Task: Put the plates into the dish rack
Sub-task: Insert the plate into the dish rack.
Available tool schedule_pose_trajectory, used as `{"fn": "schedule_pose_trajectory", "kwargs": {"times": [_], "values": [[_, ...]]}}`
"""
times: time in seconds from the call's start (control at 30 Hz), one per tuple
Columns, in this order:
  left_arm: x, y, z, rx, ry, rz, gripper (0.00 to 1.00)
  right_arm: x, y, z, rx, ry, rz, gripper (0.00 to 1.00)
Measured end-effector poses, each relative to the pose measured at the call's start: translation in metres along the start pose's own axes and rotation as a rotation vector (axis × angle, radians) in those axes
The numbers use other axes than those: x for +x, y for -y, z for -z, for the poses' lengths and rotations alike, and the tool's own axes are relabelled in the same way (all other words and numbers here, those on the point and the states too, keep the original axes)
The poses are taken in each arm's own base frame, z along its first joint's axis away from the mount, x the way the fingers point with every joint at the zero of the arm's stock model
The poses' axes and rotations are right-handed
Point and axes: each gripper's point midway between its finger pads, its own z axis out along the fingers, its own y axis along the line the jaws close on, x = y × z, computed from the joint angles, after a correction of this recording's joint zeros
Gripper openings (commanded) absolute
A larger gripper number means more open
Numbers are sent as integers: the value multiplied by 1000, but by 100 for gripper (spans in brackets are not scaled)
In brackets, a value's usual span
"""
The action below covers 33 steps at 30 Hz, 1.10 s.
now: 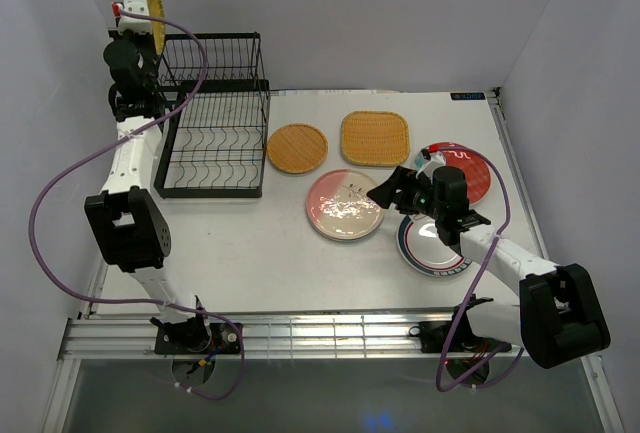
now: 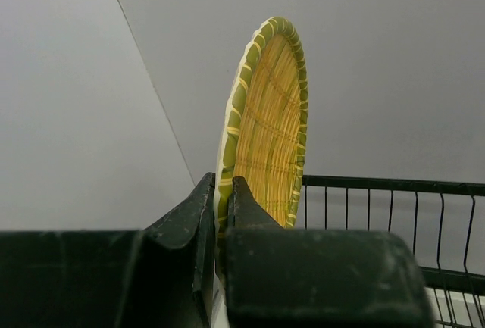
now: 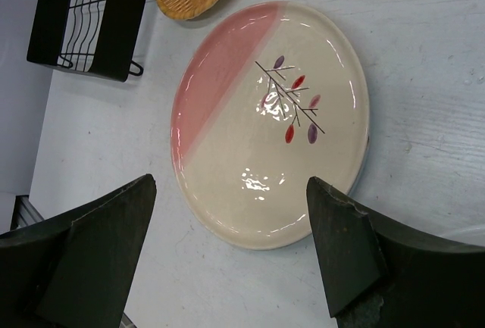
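My left gripper (image 1: 135,21) is shut on the rim of a yellow woven-look plate with a green edge (image 1: 150,5), held on edge high above the back left corner of the black wire dish rack (image 1: 215,138). In the left wrist view the fingers (image 2: 250,207) pinch the plate (image 2: 269,123), with rack wires (image 2: 394,192) behind. My right gripper (image 1: 385,191) is open over the pink-and-white plate (image 1: 344,203). In the right wrist view it (image 3: 231,182) spans that plate's near edge (image 3: 273,123) without touching. The rack holds no plates.
A round orange woven plate (image 1: 297,147) and a rounded-square one (image 1: 375,138) lie right of the rack. A red plate (image 1: 472,175) and a white plate with ringed rim (image 1: 432,251) lie under my right arm. The rack corner (image 3: 83,17) shows in the right wrist view.
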Motion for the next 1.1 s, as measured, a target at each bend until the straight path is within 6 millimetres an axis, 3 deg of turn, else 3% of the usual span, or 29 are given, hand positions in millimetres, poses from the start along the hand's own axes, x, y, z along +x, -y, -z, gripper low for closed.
{"fn": "schedule_pose_trajectory", "kwargs": {"times": [0.17, 0.4, 1.1], "values": [[23, 4, -3, 12, -37, -16, 0, 0, 0, 0, -3, -2, 0, 86], [38, 12, -1, 43, -58, -24, 0, 5, 0, -1, -9, -21, -4, 86], [58, 4, -6, 37, -21, -70, 0, 11, 4, -5, -5, -47, -14, 86]]}}
